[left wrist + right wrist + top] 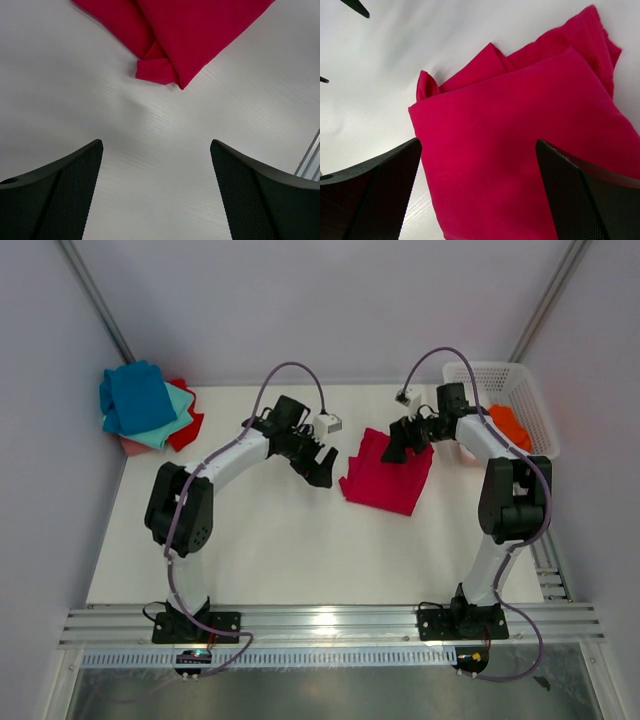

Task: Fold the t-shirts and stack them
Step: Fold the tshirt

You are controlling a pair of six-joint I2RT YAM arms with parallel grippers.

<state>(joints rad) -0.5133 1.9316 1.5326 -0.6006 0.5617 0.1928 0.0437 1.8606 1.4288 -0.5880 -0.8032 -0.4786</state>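
Note:
A crimson t-shirt (388,476) lies folded into a rough rectangle on the white table, right of centre. My left gripper (322,466) hangs open just left of it, over bare table; the left wrist view shows the crimson t-shirt (185,35) ahead of the empty left gripper (156,185). My right gripper (402,445) stands open over the shirt's far right part; in the right wrist view the crimson t-shirt (520,155) fills the space under the right gripper (479,185), not pinched. A stack of folded t-shirts (145,405), blue on top of teal, red and pink, sits at the far left corner.
A white lattice basket (520,390) stands at the far right corner with an orange t-shirt (510,425) in it. Grey walls close in the table on the left, right and back. An aluminium rail (330,622) runs along the near edge.

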